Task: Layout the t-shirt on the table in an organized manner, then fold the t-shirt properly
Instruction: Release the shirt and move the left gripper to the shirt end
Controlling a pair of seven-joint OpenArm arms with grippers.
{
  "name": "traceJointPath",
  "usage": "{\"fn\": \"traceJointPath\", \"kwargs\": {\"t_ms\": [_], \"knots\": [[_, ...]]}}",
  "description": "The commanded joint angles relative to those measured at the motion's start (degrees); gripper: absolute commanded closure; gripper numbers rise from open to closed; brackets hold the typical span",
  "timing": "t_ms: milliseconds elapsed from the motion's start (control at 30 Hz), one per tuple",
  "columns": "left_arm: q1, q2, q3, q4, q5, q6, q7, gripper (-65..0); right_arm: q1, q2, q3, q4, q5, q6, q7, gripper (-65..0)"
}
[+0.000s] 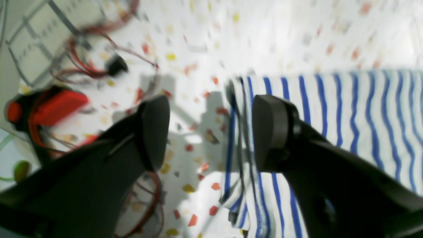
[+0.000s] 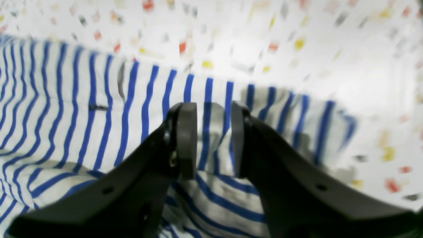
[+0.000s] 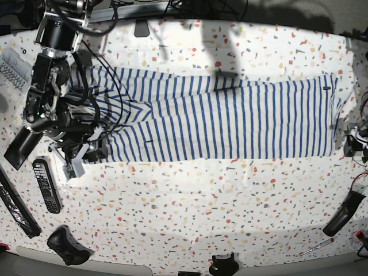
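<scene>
Nearest the base camera the table (image 3: 190,218) was bare terrazzo, with a remote (image 3: 46,185) and other dark gear at its front left edge. Beyond that the shirt (image 3: 230,118) lay as a long flat band across the middle of the table, its lower edge fairly straight. It looked already folded lengthwise, since no sleeve stuck out, though I could not tell how many layers it had. In the base view its left end was rumpled, with diagonal creases under the right arm. The right gripper (image 2: 213,138) was there, jaws narrow, with striped cloth showing in the gap. The right wrist view showed the pads apart and hovering above the cloth, with no fold pinched. In the base view the far right end of the shirt was square and flat, with a small dark tag at its top corner. The left gripper (image 1: 211,132) stood wide and empty, one finger over bare table and one over the shirt's edge, so nothing was held. Red wiring (image 1: 86,62) lay beyond it on the table. Judgement: layout and a lengthwise fold were done; the left end needed smoothing, and the crosswise folds were still to do.
</scene>
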Motion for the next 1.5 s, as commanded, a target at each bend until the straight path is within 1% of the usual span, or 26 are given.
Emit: {"fn": "traceJointPath", "kwargs": {"t_ms": [0, 67, 133, 233, 300, 367, 433, 500, 600, 667, 767, 833, 900, 967, 1033, 1100, 1167, 1233, 1367, 1467], "knots": [[-0.8, -1.4, -2.1, 0.6, -3.0, -2.9, -1.0, -36.1, 0.9, 0.6, 0.2, 2.4, 1.5, 0.4, 1.3, -17.1], [-0.8, -1.4, -4.7, -0.8, -8.1, -8.0, 0.0, -36.1, -0.1, 0.6, 0.2, 5.2, 3.7, 0.5, 0.9, -17.1], [-0.8, -1.5, -5.7, -3.0, -12.8, -12.1, 1.1, -36.1, -2.0, 0.6, 0.2, 8.2, 5.7, 0.7, 1.0, -17.1], [-0.8, -1.6, -5.6, -6.8, -17.6, -16.0, 2.6, -36.1, -6.7, 0.5, 0.2, 13.9, 7.1, 1.5, 2.1, -17.1], [-0.9, -1.6, -5.6, -9.0, -19.1, -17.3, 3.2, -36.1, -10.7, 0.5, 0.2, 18.2, 7.0, 1.5, 3.1, -17.1], [-1.6, -1.6, -5.6, -11.4, -20.5, -17.5, 4.2, -36.1, -15.2, 0.5, 0.2, 22.6, 7.0, 1.5, 3.1, -17.1], [-2.8, -1.6, -5.6, -14.4, -24.0, -17.4, 6.3, -36.1, -19.9, 0.5, 0.2, 26.9, 7.0, 1.5, 3.1, -17.1], [-4.6, -1.5, -5.6, -17.9, -26.9, -17.6, 6.8, -36.1, -24.4, 0.5, 0.2, 30.8, 7.0, 1.5, 3.1, -17.1], [-8.6, -1.6, -5.6, -24.8, -25.3, -17.7, 7.5, -36.1, -30.3, 0.5, 0.2, 36.1, 7.0, 1.5, 2.7, -17.1], [-11.1, -1.6, -5.6, -30.1, -24.3, -19.2, 9.1, -36.1, -33.5, 0.5, 0.2, 39.3, 7.1, 1.5, 1.7, -17.1], [-13.9, -1.6, -5.6, -37.3, -24.3, -21.3, 13.6, -36.1, -37.8, 0.5, 0.2, 44.0, 7.1, 1.4, -1.1, -17.1], [-14.8, -1.7, -5.6, -41.3, -24.3, -21.3, 15.1, -36.1, -40.6, 0.5, 0.2, 47.3, 7.1, 1.3, -2.1, -17.1], [-14.9, -1.9, -5.6, -44.2, -24.3, -21.3, 15.0, -36.1, -43.1, 0.5, 0.2, 50.4, 7.1, 1.1, -2.1, -17.1], [-14.8, -1.8, -5.6, -46.2, -23.5, -21.3, 15.3, -36.1, -44.5, 0.5, 0.2, 50.8, 7.1, 0.9, -2.1, -17.1], [-14.8, -1.6, -5.4, -48.0, -23.3, -21.3, 16.0, -36.1, -44.8, 0.5, 0.2, 50.8, 8.4, 0.4, -1.7, -17.1], [-14.8, -1.2, -5.4, -49.2, -23.9, -21.3, 18.5, -36.1, -44.8, 0.5, 0.2, 50.8, 8.6, 0.4, -1.8, -17.1], [-14.4, -0.5, -5.4, -49.4, -26.1, -21.3, 22.2, -36.1, -44.8, 0.5, 0.2, 50.8, 8.5, 0.4, -1.8, -17.1], [-13.6, 0.5, -5.4, -49.4, -29.6, -21.3, 25.0, -36.1, -44.8, 0.5, 0.2, 50.8, 8.5, 0.4, -1.8, -17.1], [-11.8, 2.8, -5.4, -49.4, -32.9, -21.3, 28.2, -36.1, -44.8, 0.5, 0.2, 50.8, 8.5, 0.4, -1.8, -17.1], [-10.3, 3.4, -5.4, -49.4, -37.1, -21.3, 32.0, -36.1, -44.8, 0.5, 0.2, 50.8, 8.5, 0.4, -1.8, -17.1]]}}
